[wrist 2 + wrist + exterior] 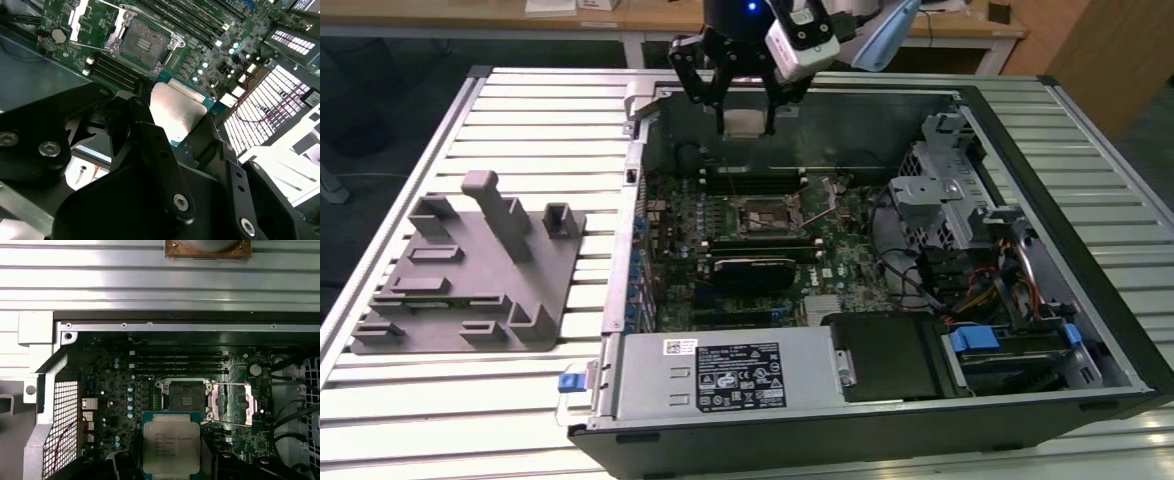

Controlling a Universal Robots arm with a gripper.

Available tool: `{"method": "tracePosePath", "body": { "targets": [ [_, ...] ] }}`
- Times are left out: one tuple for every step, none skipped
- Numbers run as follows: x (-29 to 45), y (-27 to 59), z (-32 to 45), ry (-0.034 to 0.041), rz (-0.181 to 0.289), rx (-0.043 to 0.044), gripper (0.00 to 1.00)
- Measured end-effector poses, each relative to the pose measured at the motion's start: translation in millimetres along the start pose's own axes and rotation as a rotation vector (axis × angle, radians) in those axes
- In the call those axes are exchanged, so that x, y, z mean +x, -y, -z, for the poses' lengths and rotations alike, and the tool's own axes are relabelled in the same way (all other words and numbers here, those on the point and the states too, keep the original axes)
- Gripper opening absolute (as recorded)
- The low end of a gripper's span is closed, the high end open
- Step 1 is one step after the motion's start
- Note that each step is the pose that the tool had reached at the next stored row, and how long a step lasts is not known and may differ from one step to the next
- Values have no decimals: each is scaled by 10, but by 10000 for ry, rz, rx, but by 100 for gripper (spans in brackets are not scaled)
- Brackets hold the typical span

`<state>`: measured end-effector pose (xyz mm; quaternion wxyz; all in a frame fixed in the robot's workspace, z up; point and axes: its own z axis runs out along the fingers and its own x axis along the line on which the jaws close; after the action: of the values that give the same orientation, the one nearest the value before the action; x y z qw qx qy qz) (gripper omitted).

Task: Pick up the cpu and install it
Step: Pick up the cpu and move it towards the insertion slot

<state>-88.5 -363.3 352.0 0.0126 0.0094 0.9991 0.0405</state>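
Cpu (744,122) clamped above the open case

Hung flat and level between two black metal fingers (718,100), gripped tight on opposite edges, over the far wall of the open computer case (1107,330). Showed in both wrist views as a small square cpu (175,112) (171,446) with a matte silvery lid, rounded corners and a thin greenish rim. Sat clear of the green motherboard (680,215), well above it and touching nothing but the fingers. Faced a bare square socket (767,218) (186,400), dark in the middle, with its bright steel frame swung open alongside. Ran past long black memory slots (177,360) close to that socket. Shared the case with a boxy grey power supply (720,375) and a tangle of dark cables (921,270).

Stood on a surface (534,110) of ribbed pale metal slats. Carried also a grey plastic tray (467,290) with blocky upright posts, just beside the case on the exterior view's left. Backed onto pale wooden desks (654,15) and a dark floor (387,70).
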Motion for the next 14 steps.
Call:
{"method": "tracePosePath", "body": {
  "targets": [
    [0,1,-18,0,0,0,55],
    [1,3,-36,0,0,0,55],
    [1,4,-53,0,0,0,55],
    [2,6,-71,-1,0,1,55],
    [2,7,-91,0,0,0,55],
    [3,9,-109,0,0,0,55],
    [3,10,-126,0,0,0,55],
    [3,12,-145,0,1,-1,55],
    [4,13,-163,0,0,0,55],
    [4,15,-181,0,0,1,55],
    [5,16,-200,0,0,0,55],
    [5,18,-218,0,-1,0,55],
    [6,19,-236,0,-1,0,55],
    [5,20,-254,0,0,0,55]
  ]
}}
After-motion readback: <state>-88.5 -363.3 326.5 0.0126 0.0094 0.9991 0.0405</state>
